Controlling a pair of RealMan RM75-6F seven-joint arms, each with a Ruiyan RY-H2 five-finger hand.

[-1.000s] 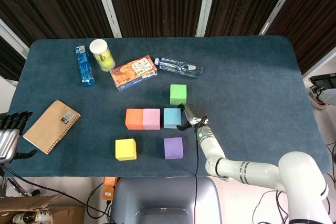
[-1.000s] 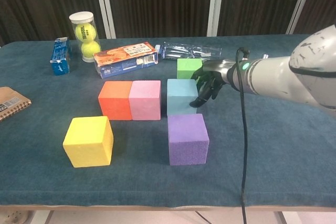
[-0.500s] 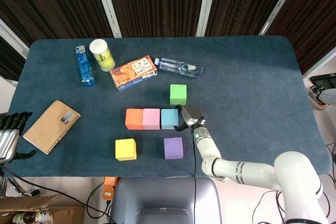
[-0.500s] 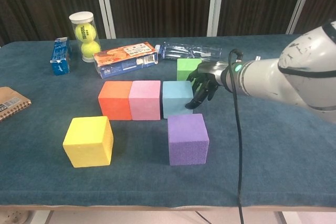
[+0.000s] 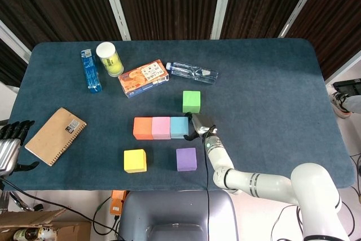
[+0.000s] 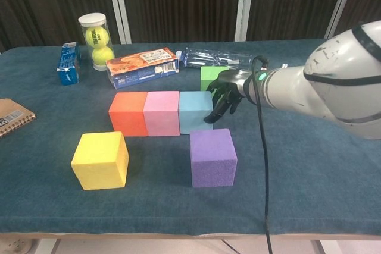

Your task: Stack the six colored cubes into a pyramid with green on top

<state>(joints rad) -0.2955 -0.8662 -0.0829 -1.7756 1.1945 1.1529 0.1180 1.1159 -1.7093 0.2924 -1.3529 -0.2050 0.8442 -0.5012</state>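
Head view
Landmark: blue cube (image 5: 179,127), near the middle of the table (image 5: 271,88).
Row: pink cube (image 5: 161,127) touches the blue cube's left face; orange cube (image 5: 142,128) touches the pink cube's far side.
Green cube (image 5: 191,101): behind the blue cube, slightly right, apart from it.
Purple cube (image 5: 186,159): in front of the blue cube, apart.
Yellow cube (image 5: 135,160): in front and well left of the blue cube.
Right hand (image 5: 198,127): against the blue cube's right face; fingers curled downward, nothing held.
Left hand (image 5: 11,139): far left of the blue cube, over the table's left edge; fingers extended, nothing held.
Notebook (image 5: 55,135): well left of the blue cube.

Chest view
Row: orange cube (image 6: 128,113), pink cube (image 6: 161,113), blue cube (image 6: 196,111), faces touching.
Right hand (image 6: 225,94): fingertips (image 6: 209,118) at the blue cube's right face, nothing gripped.
Green cube (image 6: 213,77): behind the blue cube, partly hidden by the hand.
Purple cube (image 6: 212,157): nearer than the blue cube.
Yellow cube (image 6: 100,160): nearer, well left.
Ball tube (image 6: 96,40), snack box (image 6: 142,67), bottle (image 6: 214,58): behind the blue cube, at the far side.
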